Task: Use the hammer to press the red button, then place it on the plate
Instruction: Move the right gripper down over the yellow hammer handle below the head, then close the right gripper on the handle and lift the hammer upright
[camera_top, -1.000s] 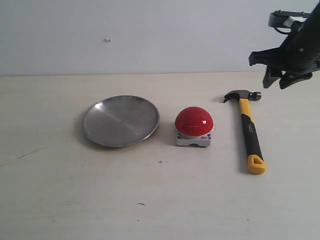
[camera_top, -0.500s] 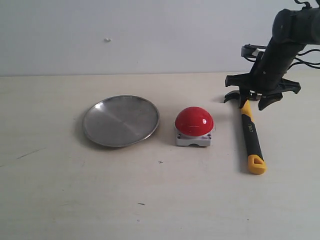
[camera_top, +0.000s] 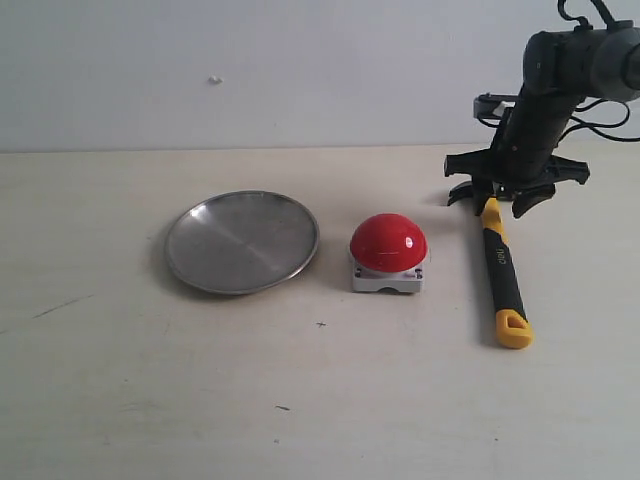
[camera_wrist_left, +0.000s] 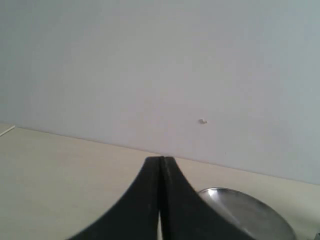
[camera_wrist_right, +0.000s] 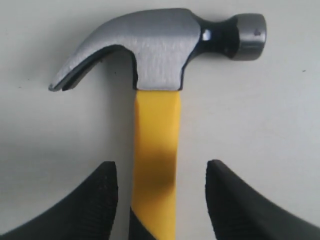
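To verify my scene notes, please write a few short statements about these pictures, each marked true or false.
1. The small yellow-shafted claw hammer lies between the open fingers of the right gripper. True.
2. The glossy red dome button stands between the round silver metal plate and the hammer. True.
3. The left gripper is open. False: its fingers are pressed together.
4. The hammer rests on the plate. False: it lies on the table, beyond the button.

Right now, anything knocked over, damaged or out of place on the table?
Nothing stands out. The hammer lies flat, with the open right gripper straddling its yellow shaft just below the head. The red button sits upright on its base. The plate lies flat beside it, apart.
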